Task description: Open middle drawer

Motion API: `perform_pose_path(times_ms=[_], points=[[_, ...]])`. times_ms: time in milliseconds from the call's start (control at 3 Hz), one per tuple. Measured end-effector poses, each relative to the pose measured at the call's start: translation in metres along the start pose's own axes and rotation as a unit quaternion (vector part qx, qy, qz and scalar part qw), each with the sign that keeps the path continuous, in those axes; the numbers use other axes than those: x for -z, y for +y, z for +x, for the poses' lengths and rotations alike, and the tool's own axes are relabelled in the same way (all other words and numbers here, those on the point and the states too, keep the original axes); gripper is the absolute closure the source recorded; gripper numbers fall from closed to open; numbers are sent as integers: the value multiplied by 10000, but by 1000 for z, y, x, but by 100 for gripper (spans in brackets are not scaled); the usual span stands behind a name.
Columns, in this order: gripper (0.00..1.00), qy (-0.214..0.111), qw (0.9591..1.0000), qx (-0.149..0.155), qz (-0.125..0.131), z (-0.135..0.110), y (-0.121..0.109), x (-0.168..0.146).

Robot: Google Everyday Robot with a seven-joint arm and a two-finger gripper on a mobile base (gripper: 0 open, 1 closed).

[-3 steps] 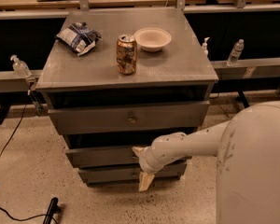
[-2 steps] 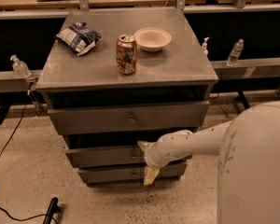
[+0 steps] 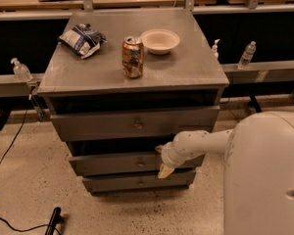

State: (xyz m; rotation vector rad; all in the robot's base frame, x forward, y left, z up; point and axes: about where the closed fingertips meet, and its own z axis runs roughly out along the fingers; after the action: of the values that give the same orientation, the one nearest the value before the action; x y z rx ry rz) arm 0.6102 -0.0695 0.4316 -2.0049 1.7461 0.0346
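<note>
The grey steel cabinet [image 3: 196, 67] stands under its loaded counter, and the middle drawer [image 3: 105, 164] is the second of its three fronts, looking shut or barely out, between the taller front above and the narrow one below. The robot's gripper [image 3: 161, 159] is at that front, right of centre, its cream tips apart, one above the other. To my eye it should settle squarely on the small round knob [image 3: 140, 164] just to its side, close firmly, then draw straight back and level so the drawer doesn't bind.
</note>
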Motion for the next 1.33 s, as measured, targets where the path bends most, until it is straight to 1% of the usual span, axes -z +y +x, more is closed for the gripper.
perform_pose_path(times_ms=[333,667,1000,1333], points=[[28,34,9999,1,-123,8,-10,-15],[28,15,9996,84,-263,0,-10,-23],[29,-13,9992,148,-365,-16,-1,-16],[30,-73,9983,-2,-585,-23,27,-11]])
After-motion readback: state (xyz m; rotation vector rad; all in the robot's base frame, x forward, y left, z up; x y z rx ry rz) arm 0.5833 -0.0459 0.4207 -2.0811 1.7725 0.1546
